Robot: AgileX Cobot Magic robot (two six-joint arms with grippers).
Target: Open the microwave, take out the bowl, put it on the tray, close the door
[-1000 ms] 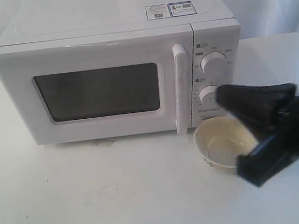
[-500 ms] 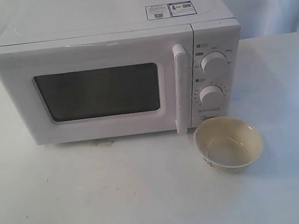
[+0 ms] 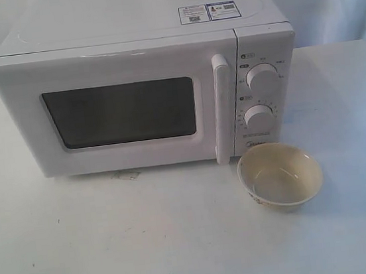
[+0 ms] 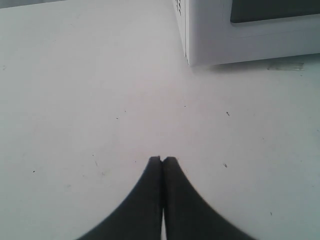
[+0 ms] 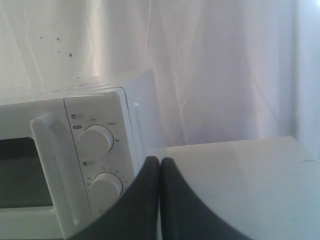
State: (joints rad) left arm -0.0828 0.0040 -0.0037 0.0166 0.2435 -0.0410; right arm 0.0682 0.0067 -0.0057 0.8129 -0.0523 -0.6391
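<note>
A: Where do my claws stand?

B: Your left claw (image 4: 162, 160) is pressed shut with nothing in it. It hangs over bare tabletop (image 4: 75, 100), off the left front corner of the microwave (image 4: 225, 40).

A: And the bowl?

B: The door (image 3: 114, 65) is closed, with its upright handle (image 3: 222, 109) at its right edge. The bowl (image 3: 280, 176) sits mouth up on the tabletop, just in front of the dials (image 3: 260, 77) and right of the handle. No tray shows. Your right claw (image 5: 160, 161) is also shut and empty, and it faces the dials. The bowl lies on that arm's side, so it is likely the nearer one.
</note>
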